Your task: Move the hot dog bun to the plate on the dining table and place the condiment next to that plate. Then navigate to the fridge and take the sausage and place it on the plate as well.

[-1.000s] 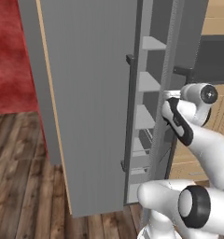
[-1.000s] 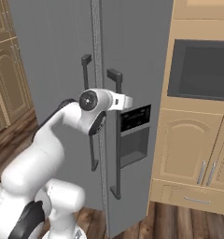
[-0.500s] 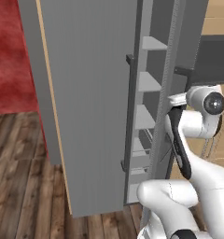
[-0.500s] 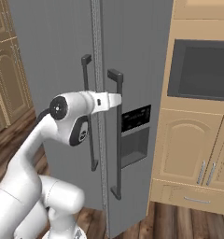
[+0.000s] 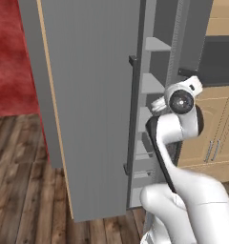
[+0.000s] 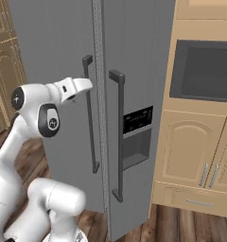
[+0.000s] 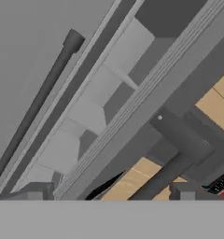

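Left base view: the fridge [image 5: 102,109] is standing with its right door [image 5: 88,105] swung partly outward, and pale grey shelves [image 5: 152,81] are showing through the gap between that door and the shut left one; nothing can be made out lying on the shelves from this angle, so the sausage is not being located here and is presumably sitting somewhere inside. The arm is rising at lower right with its wrist level with the gap. Right base view: the gripper [image 6: 83,85] is reaching toward the upper end of the left door handle [image 6: 90,120], just beside it and apparently not clamping it; the right door [image 6: 139,94], with its own handle [image 6: 119,137] and the dark dispenser panel [image 6: 136,134], is standing partly open, beside wooden cabinets [image 6: 196,156] and a dark oven window [image 6: 205,71]. Hand view: the two fingertips [image 7: 34,192] are standing far apart with nothing between them, looking into the gap at the shelves [image 7: 102,88], with the left handle [image 7: 39,102] running along one side. Judged handling: the sausage is likely being a light, soft, smooth item that may roll or slip, so a gentle hold across its middle, jaws spanning its short width, seems advisable; the door needs widening first.
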Controlling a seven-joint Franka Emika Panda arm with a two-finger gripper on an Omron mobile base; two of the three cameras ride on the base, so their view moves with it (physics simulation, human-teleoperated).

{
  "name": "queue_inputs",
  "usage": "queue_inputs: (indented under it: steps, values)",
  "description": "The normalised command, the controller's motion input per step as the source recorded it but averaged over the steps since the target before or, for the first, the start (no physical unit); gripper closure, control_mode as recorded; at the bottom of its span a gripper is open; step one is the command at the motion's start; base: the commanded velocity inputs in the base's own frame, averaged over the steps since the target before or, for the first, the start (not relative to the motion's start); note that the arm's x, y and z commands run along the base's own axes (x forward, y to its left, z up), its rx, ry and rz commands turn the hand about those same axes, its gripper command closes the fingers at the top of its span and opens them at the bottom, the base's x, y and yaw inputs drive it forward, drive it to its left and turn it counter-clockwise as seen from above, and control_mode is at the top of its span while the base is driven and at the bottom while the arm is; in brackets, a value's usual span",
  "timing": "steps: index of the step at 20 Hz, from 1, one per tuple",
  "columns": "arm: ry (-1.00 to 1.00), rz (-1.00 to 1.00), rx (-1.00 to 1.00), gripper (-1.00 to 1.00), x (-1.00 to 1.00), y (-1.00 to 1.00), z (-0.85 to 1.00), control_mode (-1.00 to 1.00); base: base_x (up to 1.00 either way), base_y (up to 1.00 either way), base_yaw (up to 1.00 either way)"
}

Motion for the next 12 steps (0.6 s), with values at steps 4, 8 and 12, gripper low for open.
queue_inputs:
  steps: [4,8,12]
  values:
    - [0.15,-0.01,-0.28,-1.0,0.49,0.62,0.02,-1.0,0.0,0.0,0.0]
    - [0.04,-0.08,-0.23,-1.0,0.53,0.2,0.0,-1.0,0.0,0.0,0.0]
    - [0.14,-0.13,-0.21,-1.0,0.73,0.0,-0.03,-1.0,0.0,0.0,0.0]
